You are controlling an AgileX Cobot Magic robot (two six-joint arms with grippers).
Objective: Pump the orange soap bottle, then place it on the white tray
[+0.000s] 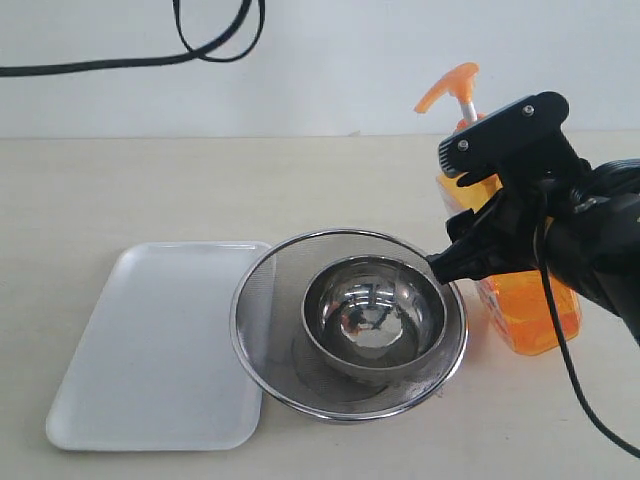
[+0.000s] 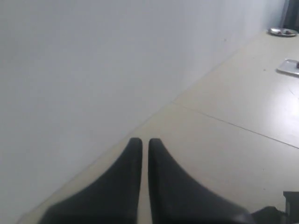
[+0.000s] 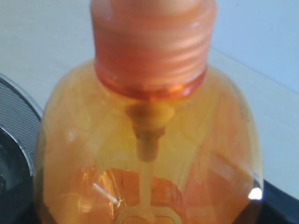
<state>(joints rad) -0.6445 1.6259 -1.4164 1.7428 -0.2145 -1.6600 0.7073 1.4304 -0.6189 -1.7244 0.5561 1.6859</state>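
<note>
The orange soap bottle (image 1: 525, 310) stands at the right of the table, leaning a little, its orange pump head (image 1: 447, 88) raised on a white stem. My right gripper (image 1: 488, 252) straddles the bottle's body with one black finger (image 1: 462, 256) in front, and looks shut on it. In the right wrist view the bottle (image 3: 149, 140) fills the picture, with a dark finger (image 3: 281, 205) at its side. The white tray (image 1: 150, 350) lies flat at the left, nothing on it. My left gripper (image 2: 145, 142) is shut on nothing, facing a wall, and is out of the exterior view.
A round steel mesh strainer (image 1: 262, 300) with a steel bowl (image 1: 375, 320) inside sits between tray and bottle, overlapping the tray's right edge. The left arm's black cable (image 1: 200, 45) hangs in front of the back wall. The right arm's cable (image 1: 570, 370) trails toward the front right.
</note>
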